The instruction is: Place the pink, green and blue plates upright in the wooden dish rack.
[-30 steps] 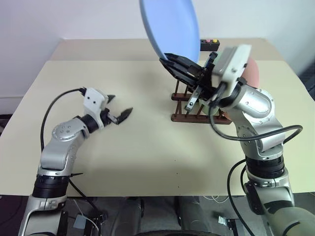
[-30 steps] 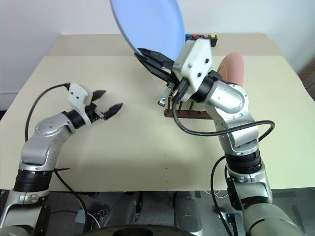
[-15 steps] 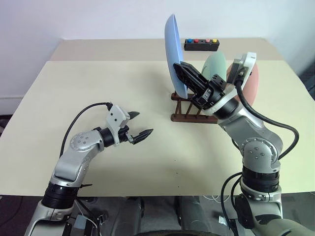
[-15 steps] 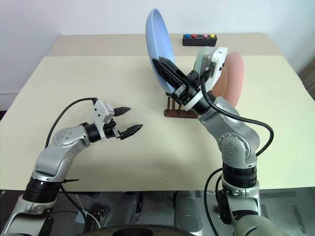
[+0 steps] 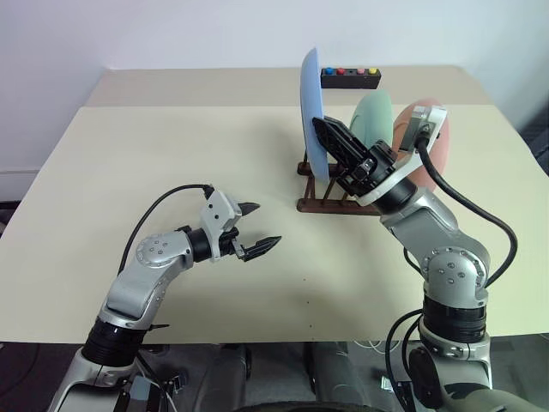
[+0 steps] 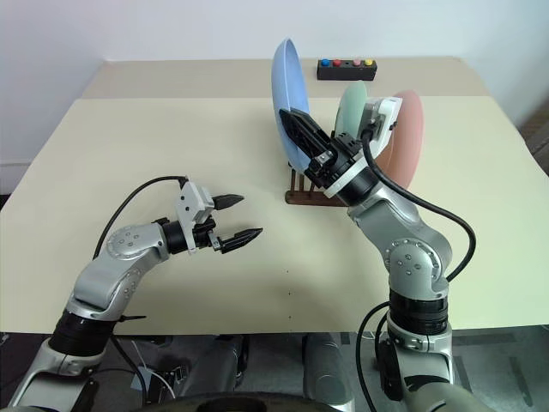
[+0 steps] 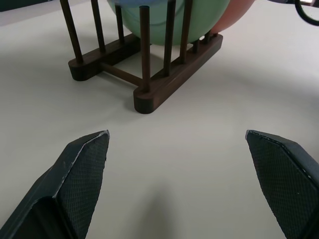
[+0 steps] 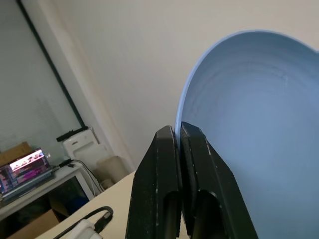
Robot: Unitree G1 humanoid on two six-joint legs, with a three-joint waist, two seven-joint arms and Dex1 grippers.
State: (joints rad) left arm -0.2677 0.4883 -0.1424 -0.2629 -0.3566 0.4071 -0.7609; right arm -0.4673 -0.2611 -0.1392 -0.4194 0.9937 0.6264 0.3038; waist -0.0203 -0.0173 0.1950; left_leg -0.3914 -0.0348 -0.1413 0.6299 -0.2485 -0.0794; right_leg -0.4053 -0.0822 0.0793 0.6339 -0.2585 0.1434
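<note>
Standing in the one wooden rack [image 5: 336, 199] are two plates, green [image 5: 371, 122] and pink [image 5: 434, 137]; right fingers [image 5: 330, 140] clamp the third, blue [image 5: 312, 110]; left fingers [image 5: 260, 229] apart.

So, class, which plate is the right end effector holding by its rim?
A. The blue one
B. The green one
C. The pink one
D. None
A: the right end effector is shut on the rim of the blue plate, held upright over the wooden dish rack.
</note>
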